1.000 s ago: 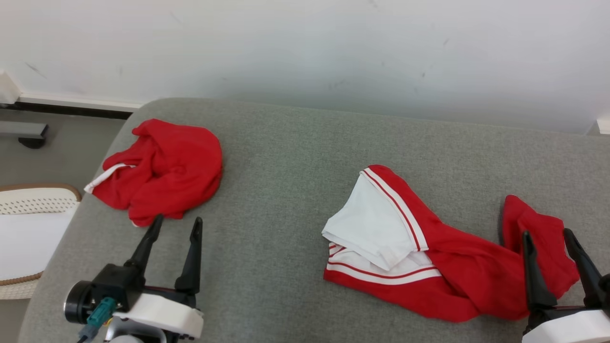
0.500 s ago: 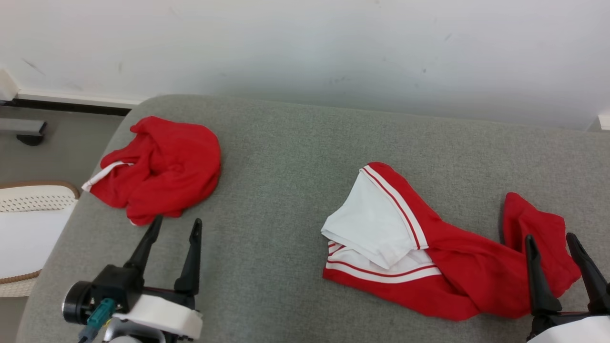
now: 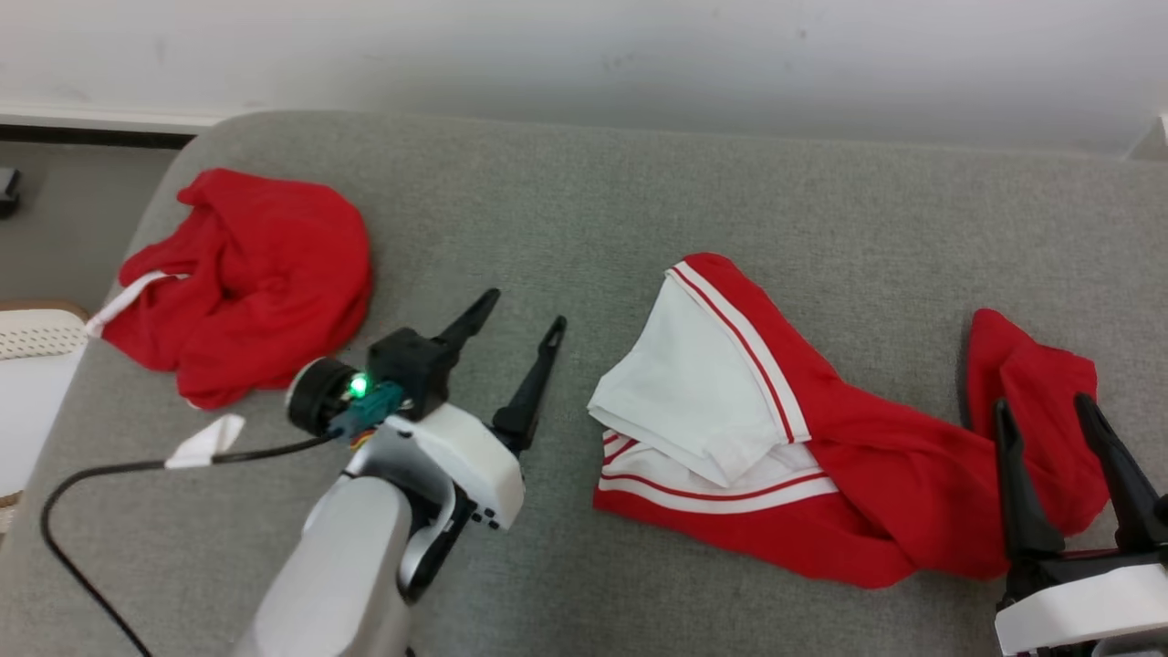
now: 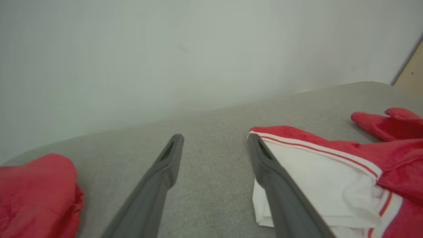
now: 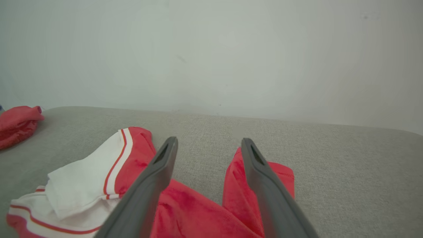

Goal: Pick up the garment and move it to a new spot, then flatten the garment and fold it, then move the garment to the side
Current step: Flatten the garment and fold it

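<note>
Standing wide open, the left gripper (image 3: pixel 526 307) is seen empty, held above bare grey cushion (image 3: pixel 547 182) between a crumpled red garment (image 3: pixel 255 265) and the red-and-white garment (image 3: pixel 858 493). The right gripper (image 3: pixel 1041 403) is likewise fully released and empty, poised over the red end of the red-and-white garment. That garment is laid rumpled on the cushion's right half, white lining upturned at its left end. It is not touched.

Garments numbered two: one striped garment (image 3: pixel 821 456), one bunched red garment (image 3: pixel 255 274). Grippers numbered two: left gripper (image 3: pixel 526 307), right gripper (image 3: pixel 1041 402).
</note>
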`<state>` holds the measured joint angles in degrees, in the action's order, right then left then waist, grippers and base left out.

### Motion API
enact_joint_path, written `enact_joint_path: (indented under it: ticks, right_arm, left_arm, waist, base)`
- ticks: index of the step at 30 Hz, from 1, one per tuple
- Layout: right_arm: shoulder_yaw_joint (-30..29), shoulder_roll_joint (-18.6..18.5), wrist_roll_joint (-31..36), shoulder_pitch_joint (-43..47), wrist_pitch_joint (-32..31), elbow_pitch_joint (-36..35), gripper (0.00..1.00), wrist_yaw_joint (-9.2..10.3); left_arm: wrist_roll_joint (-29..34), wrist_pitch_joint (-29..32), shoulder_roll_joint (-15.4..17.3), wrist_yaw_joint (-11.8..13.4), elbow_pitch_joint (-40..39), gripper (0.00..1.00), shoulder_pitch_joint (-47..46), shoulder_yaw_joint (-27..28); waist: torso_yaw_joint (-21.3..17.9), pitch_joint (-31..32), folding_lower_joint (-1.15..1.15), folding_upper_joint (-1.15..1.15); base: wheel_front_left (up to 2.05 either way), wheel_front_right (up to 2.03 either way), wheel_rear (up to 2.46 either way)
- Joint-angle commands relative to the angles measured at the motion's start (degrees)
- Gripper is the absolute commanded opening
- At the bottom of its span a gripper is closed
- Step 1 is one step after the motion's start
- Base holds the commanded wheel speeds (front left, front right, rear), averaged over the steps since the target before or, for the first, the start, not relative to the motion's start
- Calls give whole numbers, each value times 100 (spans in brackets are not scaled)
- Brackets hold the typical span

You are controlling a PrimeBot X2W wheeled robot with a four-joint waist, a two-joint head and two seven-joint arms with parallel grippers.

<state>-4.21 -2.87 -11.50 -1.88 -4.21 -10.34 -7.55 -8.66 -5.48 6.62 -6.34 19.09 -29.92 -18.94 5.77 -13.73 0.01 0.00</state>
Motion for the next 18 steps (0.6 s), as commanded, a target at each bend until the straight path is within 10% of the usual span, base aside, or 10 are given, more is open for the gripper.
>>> enact_joint_path:
  ticks: [1, 12, 13, 14, 18]
  right_arm:
    - [16, -7, 41, -94, 25, 1, 100, 12]
    - [-2, -5, -53, -194, 160, 180, 100, 12]
    - [-16, -6, -64, -194, 168, 197, 100, 12]
    - [-34, -6, -70, -198, 170, 215, 100, 12]
    - [-138, -5, -77, -172, 215, 255, 100, 12]
  left_arm:
    - [-135, 166, -28, -53, 285, 100, -180, -154]
    - [-906, 1163, -2, -117, 1866, 100, -620, -1373]
    - [-969, 1242, 8, -117, 1935, 84, -615, -1487]
    - [-1057, 1225, 30, -117, 1948, 0, -633, -1585]
    - [-1250, 883, 213, -118, 1813, 0, -741, -1691]
  waist:
    - [-187, -220, -1, 0]
    - [-452, -433, -1, 0]
    - [-458, -433, -1, 0]
    - [-459, -430, -1, 0]
    - [-431, -368, -1, 0]
  base:
    - [0, 0, 0]
    - [0, 0, 0]
    - [0, 0, 0]
    - [0, 0, 0]
    - [0, 0, 0]
